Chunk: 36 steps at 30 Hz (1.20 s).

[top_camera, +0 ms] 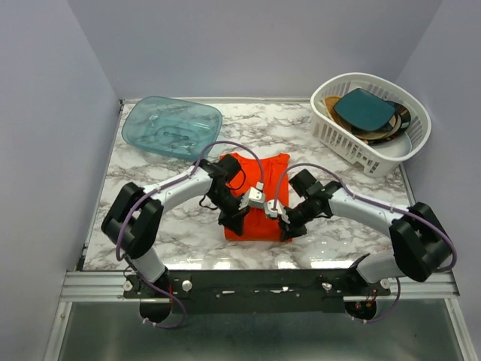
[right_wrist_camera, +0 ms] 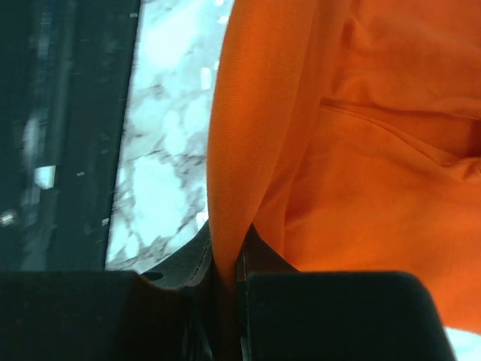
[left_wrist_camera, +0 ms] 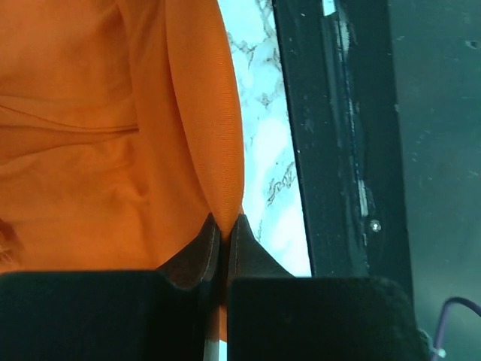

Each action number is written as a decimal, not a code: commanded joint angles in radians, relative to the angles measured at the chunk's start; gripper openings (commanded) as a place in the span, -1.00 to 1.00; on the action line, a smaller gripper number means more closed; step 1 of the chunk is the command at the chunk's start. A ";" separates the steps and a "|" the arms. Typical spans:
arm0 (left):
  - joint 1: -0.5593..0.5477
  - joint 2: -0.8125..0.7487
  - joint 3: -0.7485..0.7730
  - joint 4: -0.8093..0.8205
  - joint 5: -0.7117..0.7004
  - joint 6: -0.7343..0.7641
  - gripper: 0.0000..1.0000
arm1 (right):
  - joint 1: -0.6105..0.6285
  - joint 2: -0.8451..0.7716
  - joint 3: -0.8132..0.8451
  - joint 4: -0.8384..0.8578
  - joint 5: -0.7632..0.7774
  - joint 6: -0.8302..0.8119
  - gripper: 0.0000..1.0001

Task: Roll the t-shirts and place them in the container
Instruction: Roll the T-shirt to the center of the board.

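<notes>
Left end effector (left_wrist_camera: 223, 235) and right end effector (right_wrist_camera: 225, 259) are nearly closed, each pinching t-shirt (left_wrist_camera: 90, 150) hem at its tips; uneven rolling risks slippage.

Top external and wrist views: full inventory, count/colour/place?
table: one, white-grey marble, under everything
t-shirt: one, red-orange, folded, centre near the front edge
tub: one, clear teal, far left corner
basket: one, white, far right corner
dishes: several, teal square one on top of brown and dark ones, in the basket
left claw: one, black, shut on the t-shirt's near edge
right claw: one, black, shut on the same edge
</notes>
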 commanded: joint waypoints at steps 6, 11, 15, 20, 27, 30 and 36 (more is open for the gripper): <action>0.089 0.280 0.228 -0.486 0.091 0.276 -0.86 | -0.165 0.319 0.241 -0.562 -0.195 -0.275 -0.70; 0.117 0.376 0.298 -0.477 0.091 0.267 -0.86 | -0.195 0.442 0.322 -0.633 -0.172 -0.350 -0.70; 0.126 0.439 0.349 -0.491 0.083 0.273 -0.86 | -0.224 0.551 0.411 -0.701 -0.165 -0.366 -0.72; 0.137 0.477 0.358 -0.427 0.037 0.220 -0.86 | -0.253 0.692 0.529 -0.768 -0.143 -0.378 -0.72; 0.152 0.462 0.315 -0.227 -0.081 0.080 -0.74 | -0.259 0.867 0.692 -0.889 -0.110 -0.320 -0.70; 0.155 0.408 0.292 -0.114 -0.147 -0.002 -0.63 | -0.259 0.929 0.752 -0.919 -0.107 -0.268 -0.70; 0.172 0.261 0.262 -0.112 -0.199 -0.017 -0.43 | -0.259 0.965 0.785 -0.931 -0.096 -0.220 -0.71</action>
